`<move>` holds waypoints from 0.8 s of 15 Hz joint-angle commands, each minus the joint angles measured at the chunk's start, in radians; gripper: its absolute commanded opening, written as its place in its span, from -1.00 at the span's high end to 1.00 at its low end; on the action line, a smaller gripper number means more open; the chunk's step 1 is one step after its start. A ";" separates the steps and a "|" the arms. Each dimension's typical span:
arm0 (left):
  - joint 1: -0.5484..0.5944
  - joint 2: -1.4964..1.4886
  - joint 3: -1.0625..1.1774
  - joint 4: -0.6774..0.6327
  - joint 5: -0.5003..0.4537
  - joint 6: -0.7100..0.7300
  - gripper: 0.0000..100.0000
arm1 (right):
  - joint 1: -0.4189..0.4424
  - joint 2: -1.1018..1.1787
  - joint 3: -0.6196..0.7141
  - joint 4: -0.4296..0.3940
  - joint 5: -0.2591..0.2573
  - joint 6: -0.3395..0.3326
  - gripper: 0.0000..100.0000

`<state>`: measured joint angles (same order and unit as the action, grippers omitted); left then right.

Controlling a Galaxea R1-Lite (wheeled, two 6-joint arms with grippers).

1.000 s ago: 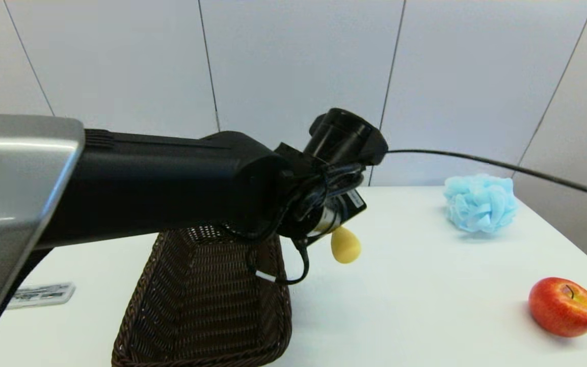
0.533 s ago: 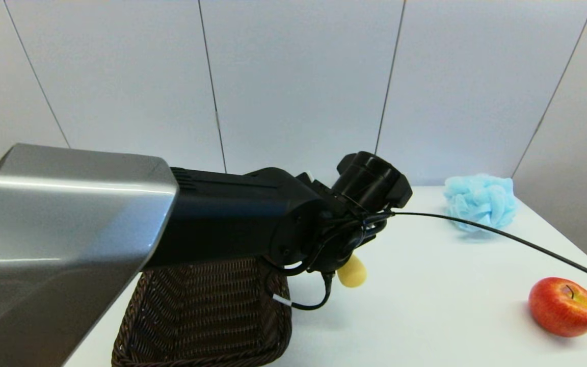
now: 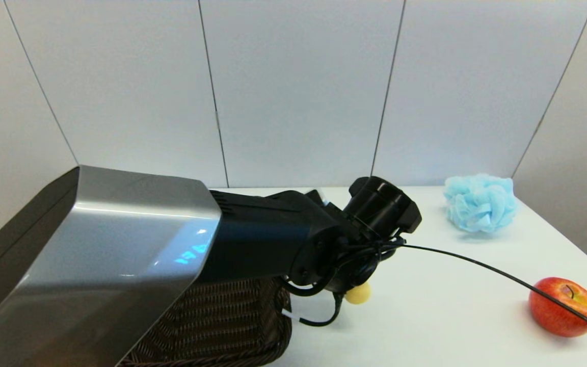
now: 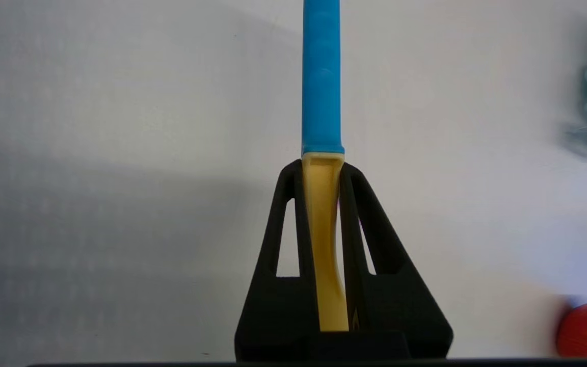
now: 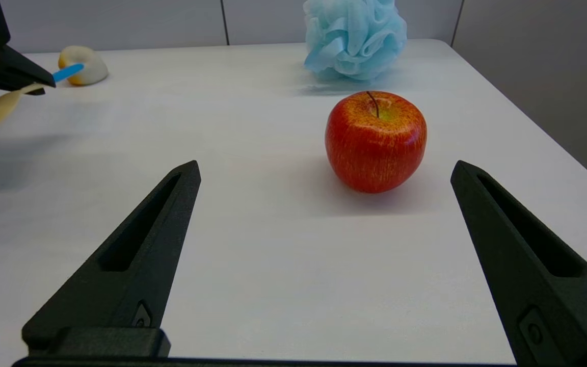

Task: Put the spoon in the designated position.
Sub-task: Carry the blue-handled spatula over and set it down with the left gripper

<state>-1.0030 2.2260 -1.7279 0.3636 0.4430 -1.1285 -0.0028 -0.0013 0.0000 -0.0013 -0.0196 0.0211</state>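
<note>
Fingers (image 4: 359,219) of the left gripper (image 4: 322,168) clamp the spoon (image 4: 322,102) at its yellow neck, above the table (image 3: 426,316); right gripper (image 5: 324,173) spread wide, empty, near the apple (image 5: 375,140).

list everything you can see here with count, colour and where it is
spoon: 1, yellow with blue handle, held above the table beside the basket
basket: 1, dark brown wicker, near left
apple: 1, red, near right
bath puff: 1, light blue, far right
small rounded object: 1, cream and yellow, far side; cannot tell what it is
table: 1, white
left gripper: 1, black, shut on the spoon's neck
right gripper: 1, black, open, near the apple
</note>
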 commanded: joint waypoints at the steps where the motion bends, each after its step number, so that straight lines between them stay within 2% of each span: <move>1: 0.000 0.004 0.001 0.005 0.006 0.003 1.00 | 0.000 0.001 0.000 0.000 0.000 0.000 -1.00; 8: -0.005 0.004 0.013 0.006 0.037 0.009 1.00 | 0.000 0.001 0.000 0.000 0.000 0.000 -1.00; 9: -0.008 0.004 0.016 0.005 0.037 0.009 -1.00 | 0.000 0.001 0.000 0.000 0.000 0.000 -1.00; 12: -0.008 0.006 0.019 0.006 0.037 0.010 -1.00 | 0.000 0.001 0.000 0.000 0.000 0.000 -1.00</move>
<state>-1.0106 2.2328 -1.7115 0.3660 0.4770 -1.1126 -0.0032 -0.0013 0.0000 -0.0013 -0.0196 0.0211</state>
